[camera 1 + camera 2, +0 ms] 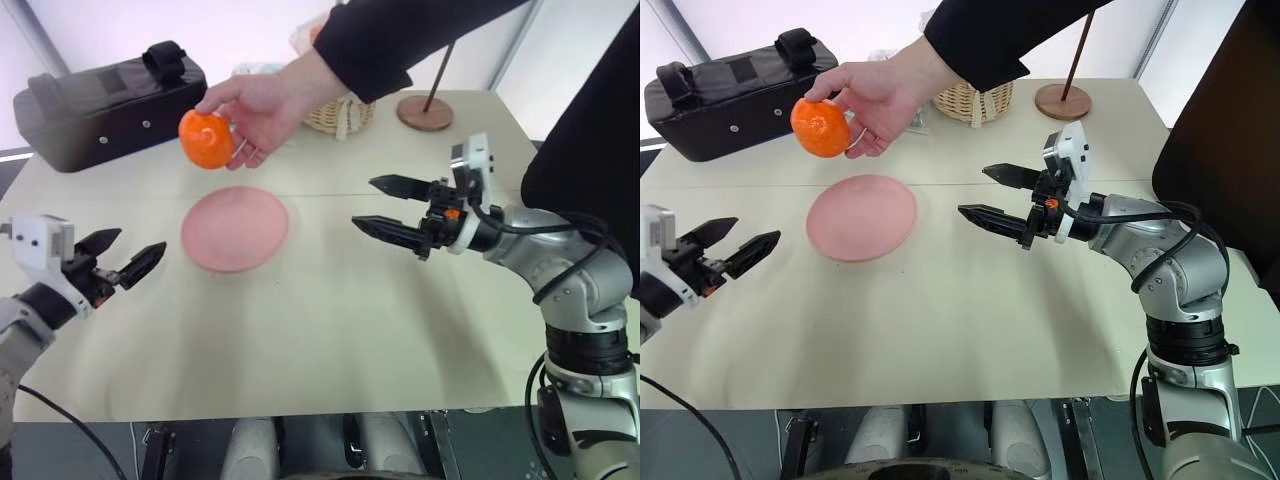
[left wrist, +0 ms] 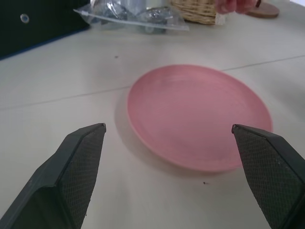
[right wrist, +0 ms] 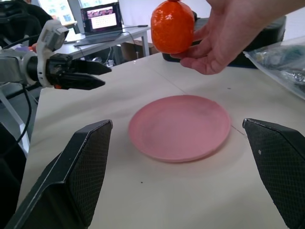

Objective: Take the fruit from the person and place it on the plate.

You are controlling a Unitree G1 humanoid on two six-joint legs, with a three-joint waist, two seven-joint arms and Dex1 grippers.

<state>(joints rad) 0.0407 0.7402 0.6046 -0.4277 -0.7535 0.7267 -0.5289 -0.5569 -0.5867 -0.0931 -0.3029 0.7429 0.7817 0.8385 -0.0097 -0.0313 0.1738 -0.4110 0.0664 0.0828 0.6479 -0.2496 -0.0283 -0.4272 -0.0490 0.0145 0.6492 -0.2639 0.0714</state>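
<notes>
**Fruit held above the plate, both tools spread wide**

The fruit (image 1: 206, 139) is held in the air by the person's hand (image 1: 262, 103), which enters from the upper middle of the left eye frame in a black sleeve (image 1: 400, 40). The fruit is gripped at its far side by the fingertips and is seen just above the far edge of the plate (image 1: 235, 228), apart from it. The plate is lying flat and bare on the bench (image 1: 330, 330), left of the frame's centre.

The right tool (image 1: 385, 210) is seen at mid-right of the frame, pointing towards the plate, its two black fingers spread wide with nothing between them. It is well apart from the fruit and off the plate's rim.

The left tool (image 1: 125, 255) is found at the lower left, also wide and empty, pointed towards the plate from the other side.

In the upper part of the frame a black bag (image 1: 105, 100), a wicker basket (image 1: 340, 115) and a brown lamp base (image 1: 425, 112) are set on the bench.
</notes>
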